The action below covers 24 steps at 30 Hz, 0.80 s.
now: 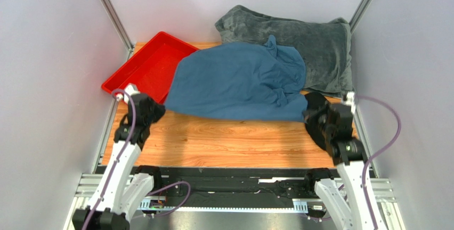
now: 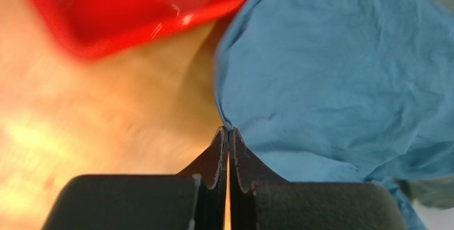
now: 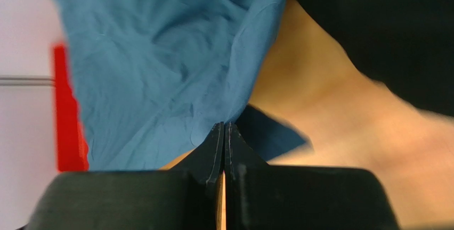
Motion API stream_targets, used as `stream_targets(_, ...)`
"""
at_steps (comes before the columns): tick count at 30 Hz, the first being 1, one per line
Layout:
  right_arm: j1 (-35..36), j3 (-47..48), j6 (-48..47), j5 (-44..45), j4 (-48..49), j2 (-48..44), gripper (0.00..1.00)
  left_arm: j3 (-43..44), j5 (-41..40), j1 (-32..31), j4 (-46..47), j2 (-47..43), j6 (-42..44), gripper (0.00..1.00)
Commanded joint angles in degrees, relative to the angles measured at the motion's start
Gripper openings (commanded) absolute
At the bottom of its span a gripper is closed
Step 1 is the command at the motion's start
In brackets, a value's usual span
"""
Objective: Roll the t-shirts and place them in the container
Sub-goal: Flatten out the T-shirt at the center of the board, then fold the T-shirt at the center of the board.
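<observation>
Left wrist cam first: the left tool (image 2: 228, 132) is clamped fully shut, and the plain teal-blue cotton t-shirt (image 2: 330, 70) comes to a little peak right at its tips. I read that as a pinch on one near corner of the fabric. It's a tiny bite, only the very ends of the fingers. The shiny red plastic tray (image 2: 133, 11) sits just beyond, with bare orange-brown wooden table (image 2: 80, 113) between it and the tool.

Right wrist cam is the same story. The right tool (image 3: 224, 126) is closed tight with the t-shirt gathered into its tips, and the cloth fans away from there toward the tray.

From the top cam, the t-shirt lies across the middle of the table, its near edge strung between the two tools. Its far left part drapes over the tray's corner. Its far right part is bunched up against the fuzzy grey plush pillow (image 1: 303, 38) at the back.

What worries me:
- Those fingertip pinches could slip if I pull hard or unevenly, and I'd lose a corner.
- Dragging the cloth could catch the tray rim and shift the tray.
- The bunched right side needs flattening, or the roll will come out lumpy and crooked.
- The pillow might snag and ride along.
</observation>
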Motion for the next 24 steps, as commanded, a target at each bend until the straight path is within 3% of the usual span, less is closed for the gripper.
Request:
stream_targets(1, -0.1, -9.4, 4.5, -4.6, -16.6, -15.1, 0.0, -6.7, -0.9, 0.3, -6.8, -11.0, -3.7, 0.0)
stream_targets(4, -0.1, -12.5, 6.1, -6.0, -25.1, -22.7, 0.0, -9.8, -3.8, 0.3, -14.3, -16.4, -4.5, 0.0)
stream_targets(9, -0.1, -10.0, 7.1, -5.7, -37.3, -30.4, 0.0, -11.0, -8.4, 0.2, -26.9, -25.6, -9.0, 0.0)
stream_targets(16, -0.2, 3.4, 8.9, -0.8, -52.6, -32.9, 0.0, -7.0, -11.1, 0.1, -35.7, -33.4, -16.2, 0.0)
stream_targets(20, -0.1, 9.2, 9.0, -0.5, -54.3, -32.2, 0.0, -3.5, -14.4, 0.1, -38.1, -34.6, -14.9, 0.0)
stream_targets(24, -0.1, 5.9, 8.9, -1.8, -51.9, -30.3, 0.0, -3.6, -12.8, 0.1, -35.4, -32.0, -11.7, 0.0)
